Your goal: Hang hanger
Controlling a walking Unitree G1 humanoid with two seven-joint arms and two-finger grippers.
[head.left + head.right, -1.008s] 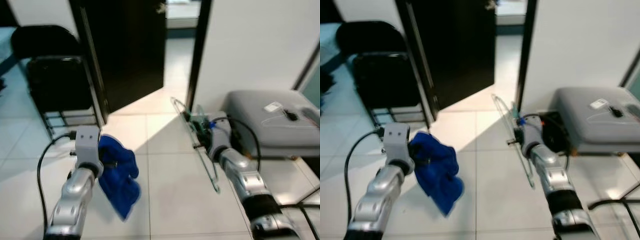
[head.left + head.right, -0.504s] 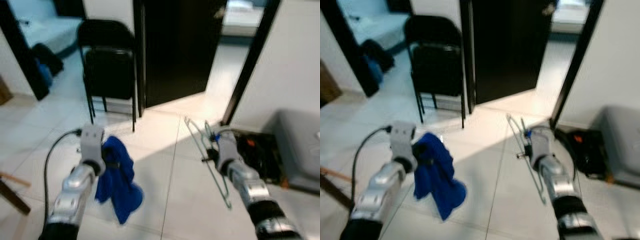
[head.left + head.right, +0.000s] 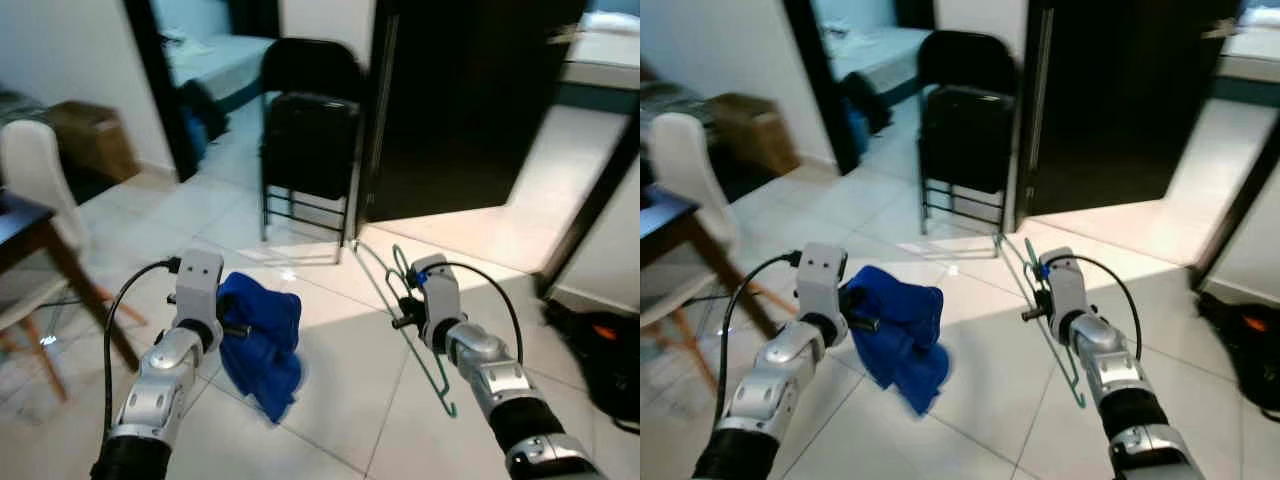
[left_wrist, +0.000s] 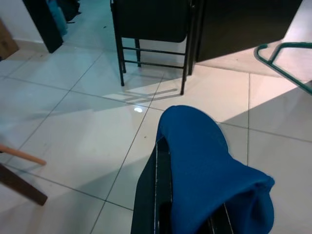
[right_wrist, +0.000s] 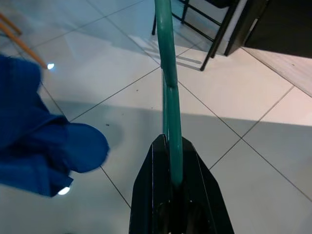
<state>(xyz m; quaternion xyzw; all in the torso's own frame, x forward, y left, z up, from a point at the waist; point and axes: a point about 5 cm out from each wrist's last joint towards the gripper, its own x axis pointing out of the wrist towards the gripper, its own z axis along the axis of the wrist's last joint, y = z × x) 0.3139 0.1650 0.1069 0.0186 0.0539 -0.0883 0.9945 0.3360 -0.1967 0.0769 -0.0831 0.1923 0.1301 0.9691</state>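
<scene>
Green hanger [image 3: 405,320] held in the air over the tiled floor [image 3: 330,400], gripped by the right hand [image 5: 171,183]. Left hand [image 4: 168,204] grasps a blue cloth [image 3: 262,340], draped over its fingers. Black folding chair [image 3: 305,140] stands beyond, by a dark doorway.

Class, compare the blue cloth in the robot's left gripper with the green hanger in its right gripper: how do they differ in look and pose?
The blue cloth is soft and bunched, drooping in folds from the left gripper; the green hanger is a thin, stiff wire frame. The cloth hangs limp, while the hanger keeps its shape, slanting past the right gripper on both sides. The cloth is deep blue, the hanger green. Both are held off the tiled floor, each pinched by one gripper.
</scene>
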